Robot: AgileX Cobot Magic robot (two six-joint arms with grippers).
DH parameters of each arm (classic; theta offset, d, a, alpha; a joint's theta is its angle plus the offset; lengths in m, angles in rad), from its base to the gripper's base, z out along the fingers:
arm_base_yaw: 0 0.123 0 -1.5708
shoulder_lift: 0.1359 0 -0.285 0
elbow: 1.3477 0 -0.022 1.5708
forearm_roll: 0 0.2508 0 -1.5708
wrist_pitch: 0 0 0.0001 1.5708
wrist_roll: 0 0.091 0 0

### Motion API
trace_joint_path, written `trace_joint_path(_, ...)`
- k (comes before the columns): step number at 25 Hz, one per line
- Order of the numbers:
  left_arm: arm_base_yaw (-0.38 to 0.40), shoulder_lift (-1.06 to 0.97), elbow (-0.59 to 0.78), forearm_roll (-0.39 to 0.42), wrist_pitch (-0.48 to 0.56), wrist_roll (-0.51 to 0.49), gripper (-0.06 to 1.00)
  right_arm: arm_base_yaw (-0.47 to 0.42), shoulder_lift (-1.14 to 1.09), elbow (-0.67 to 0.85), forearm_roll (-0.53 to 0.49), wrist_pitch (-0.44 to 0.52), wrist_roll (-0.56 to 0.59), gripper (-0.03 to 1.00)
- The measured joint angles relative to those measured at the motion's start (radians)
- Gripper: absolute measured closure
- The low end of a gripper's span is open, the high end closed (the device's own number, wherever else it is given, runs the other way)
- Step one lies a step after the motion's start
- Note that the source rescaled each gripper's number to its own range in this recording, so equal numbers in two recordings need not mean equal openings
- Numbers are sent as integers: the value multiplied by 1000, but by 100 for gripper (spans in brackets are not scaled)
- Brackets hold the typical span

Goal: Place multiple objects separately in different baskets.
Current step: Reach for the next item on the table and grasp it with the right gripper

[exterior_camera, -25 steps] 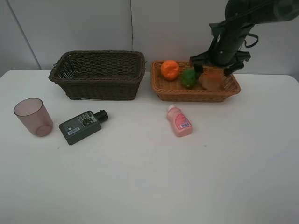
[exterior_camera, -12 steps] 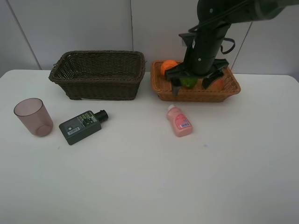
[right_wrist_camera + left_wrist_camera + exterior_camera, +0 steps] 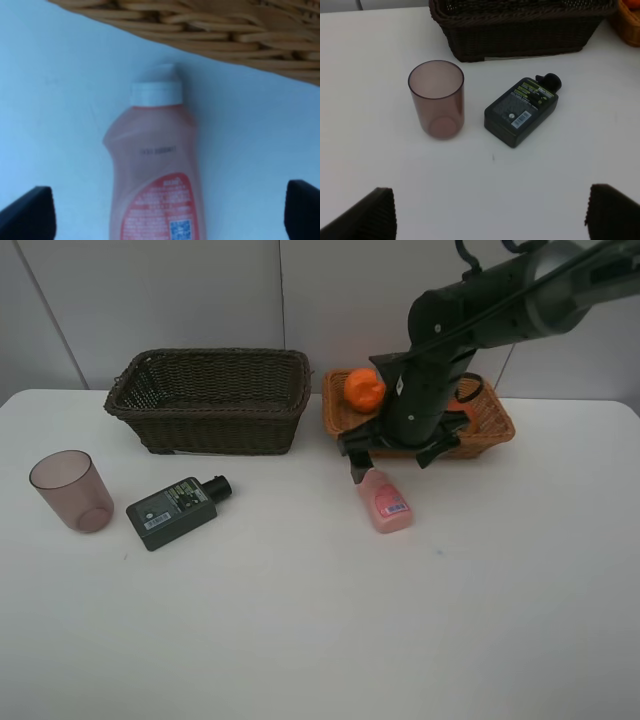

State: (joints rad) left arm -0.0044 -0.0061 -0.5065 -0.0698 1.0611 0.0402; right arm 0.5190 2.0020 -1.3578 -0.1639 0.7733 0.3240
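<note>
Wrist footage from the right arm gives detail the high view lacks: the pink bottle (image 3: 155,170) lies flat on the tabletop (image 3: 50,100), its white cap just beside the tan wicker basket (image 3: 225,30), centred between the spread, empty fingers of the right gripper (image 3: 165,215). The high view shows a tangerine (image 3: 364,388) in that basket. The left gripper (image 3: 490,215), likewise spread and empty, hangs near the mauve cup (image 3: 436,97) and dark-green bottle (image 3: 522,112).

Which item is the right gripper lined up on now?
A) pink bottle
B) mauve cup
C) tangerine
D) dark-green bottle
A: in the right wrist view the pink bottle lies centred under the open right gripper, beside the tan basket.
</note>
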Motion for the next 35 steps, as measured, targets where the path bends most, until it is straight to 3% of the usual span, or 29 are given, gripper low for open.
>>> trace_joint_path(16,0,0,0,0,0,0,-4,16,71,11,-43,-101,15,-3)
trace_joint_path(35,0,0,0,0,0,0,-4,16,148,11,-79,-111,24,-3)
